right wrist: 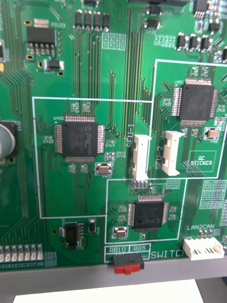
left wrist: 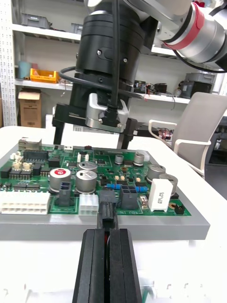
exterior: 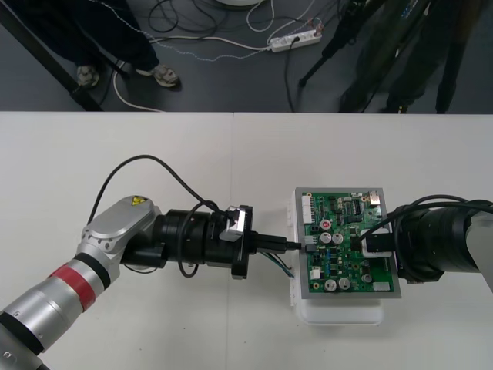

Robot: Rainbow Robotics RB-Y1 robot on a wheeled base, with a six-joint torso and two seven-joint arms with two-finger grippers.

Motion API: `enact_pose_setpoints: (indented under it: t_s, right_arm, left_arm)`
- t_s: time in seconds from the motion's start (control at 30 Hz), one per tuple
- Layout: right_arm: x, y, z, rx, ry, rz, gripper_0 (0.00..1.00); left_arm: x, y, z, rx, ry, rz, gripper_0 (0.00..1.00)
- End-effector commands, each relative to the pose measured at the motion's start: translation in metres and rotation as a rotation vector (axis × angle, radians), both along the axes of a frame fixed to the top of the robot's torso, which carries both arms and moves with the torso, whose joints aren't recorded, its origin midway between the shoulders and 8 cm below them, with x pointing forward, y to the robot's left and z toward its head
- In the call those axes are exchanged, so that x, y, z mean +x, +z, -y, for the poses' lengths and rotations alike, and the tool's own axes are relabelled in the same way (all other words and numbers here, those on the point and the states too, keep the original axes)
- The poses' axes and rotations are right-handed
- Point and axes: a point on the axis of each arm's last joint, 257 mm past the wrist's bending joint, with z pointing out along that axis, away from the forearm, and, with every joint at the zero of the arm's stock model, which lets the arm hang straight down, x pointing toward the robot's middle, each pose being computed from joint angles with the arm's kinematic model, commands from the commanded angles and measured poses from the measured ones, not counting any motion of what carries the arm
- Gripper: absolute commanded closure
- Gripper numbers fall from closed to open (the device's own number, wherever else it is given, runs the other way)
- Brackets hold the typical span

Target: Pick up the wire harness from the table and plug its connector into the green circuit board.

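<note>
Left end effector [left wrist: 108, 234] clamps the plug [left wrist: 106, 210] against the green circuit board [exterior: 347, 270]; right end effector [left wrist: 92, 139] hovers spread above.

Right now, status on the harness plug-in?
Left gripper shut on plug, at board left-edge connector. Seating unconfirmed. Right gripper open, over board's right side. Nothing in the way.

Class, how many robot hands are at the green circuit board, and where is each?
2. The left hand, shut on the harness plug, is at the board's left edge; the right hand, open, is above its right side.
</note>
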Motion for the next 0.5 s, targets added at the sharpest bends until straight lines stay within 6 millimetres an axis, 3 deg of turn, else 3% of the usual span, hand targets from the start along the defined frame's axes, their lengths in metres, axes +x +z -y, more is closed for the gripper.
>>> enact_pose_setpoints:
  t_s: [0.03, 0.5]
  right_arm:
    - [-0.0059, 0.0012, -0.015, 0.05, -0.041, -0.006, 0.0]
    - [-0.0055, 0.0012, -0.0143, 0.056, -0.059, -0.007, 0.0]
  left_arm:
    - [-0.0009, 0.0254, 0.0259, -0.038, -0.029, 0.06, 1.0]
    - [-0.0029, 0.0244, 0.0331, -0.038, -0.028, 0.06, 1.0]
